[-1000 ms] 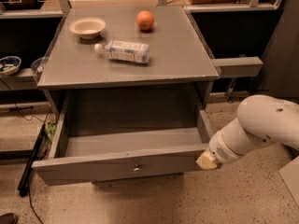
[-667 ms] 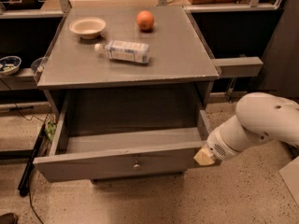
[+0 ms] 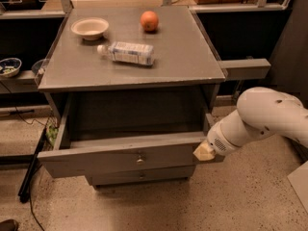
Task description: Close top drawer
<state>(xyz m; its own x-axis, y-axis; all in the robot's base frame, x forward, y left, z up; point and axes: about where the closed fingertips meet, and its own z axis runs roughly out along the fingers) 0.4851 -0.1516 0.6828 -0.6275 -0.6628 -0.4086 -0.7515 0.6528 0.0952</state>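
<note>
The top drawer [image 3: 96, 160] is sitting further into the cabinet than it was a second ago. The claw [image 3: 204, 151] is travelling in with it, pressing against the right end of the front panel. The white arm [image 3: 260, 119] is reaching in low from the right side of the cabinet. Whether the claw is apart or together I am not able to tell from where I am standing.

As I am judging it, the closing is under way but far from finished. The drawer is hanging well out, its bare inside showing, so a good stretch of pushing is remaining before the front is lying flush above the lower drawer [image 3: 159, 173].

A speckled floor [image 3: 231, 201] is spreading around the cabinet, with dark shelving standing behind it. The grey tabletop [image 3: 183, 47] is carrying a plastic bottle [image 3: 127, 53] lying on its side, a pale bowl [image 3: 90, 28] and an orange [image 3: 149, 20], all well apart from the arm. The small knob [image 3: 139, 159] is showing at the centre of the drawer front.
</note>
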